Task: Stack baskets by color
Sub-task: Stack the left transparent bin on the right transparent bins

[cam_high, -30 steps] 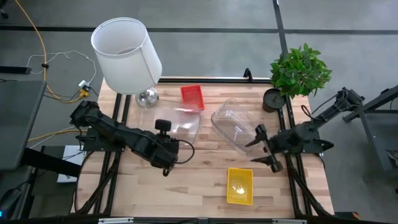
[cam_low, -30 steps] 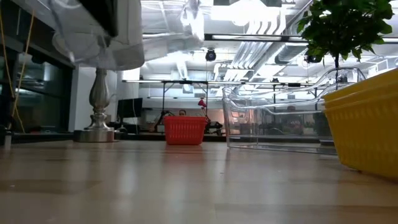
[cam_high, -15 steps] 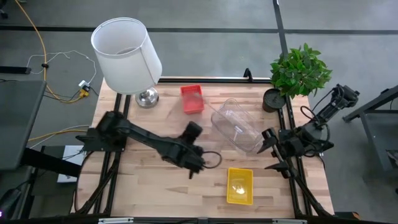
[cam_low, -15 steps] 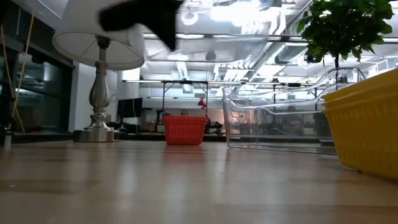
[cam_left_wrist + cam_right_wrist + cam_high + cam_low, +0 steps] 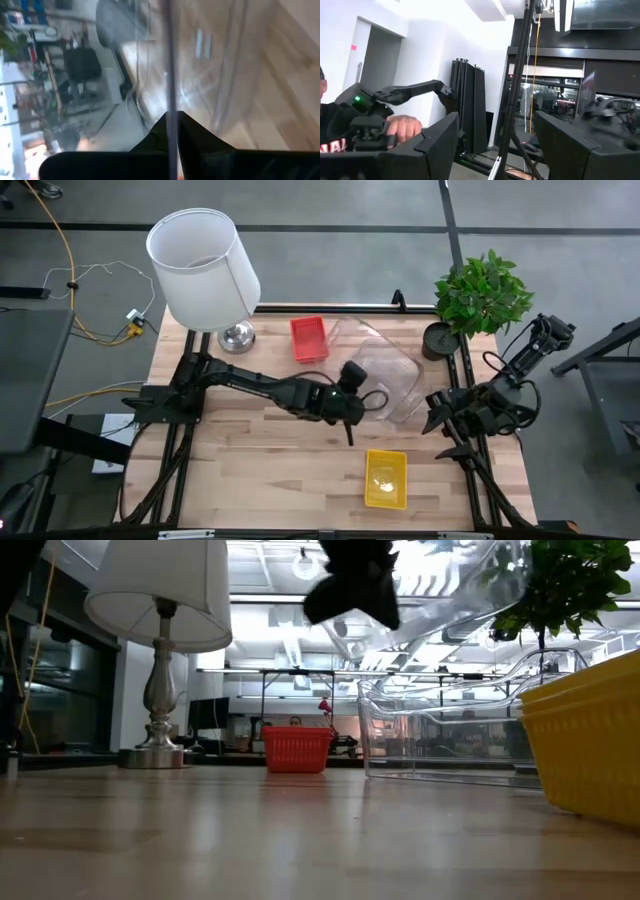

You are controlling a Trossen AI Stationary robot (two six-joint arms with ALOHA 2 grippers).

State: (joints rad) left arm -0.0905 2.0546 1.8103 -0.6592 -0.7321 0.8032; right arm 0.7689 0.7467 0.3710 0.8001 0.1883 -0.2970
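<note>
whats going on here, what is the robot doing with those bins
The left hand is shut on the rim of a clear bin and holds it in the air above a second clear bin that sits on the table. The right hand is open and waits at the table's right edge. A red basket near the lamp and a yellow basket at the front sit untouched.

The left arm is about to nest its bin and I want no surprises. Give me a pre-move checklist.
1. Left gripper shut on the rim of the raised clear rectangular plastic bin: ok.
2. Raised bin over the second clear plastic bin resting on the wooden table: ok.
3. Raised bin level: not ok, it is tilted.
4. Right gripper open at the table's right edge, apart from both bins: ok.
5. Yellow perforated plastic basket apart from the bins: ok.
</note>
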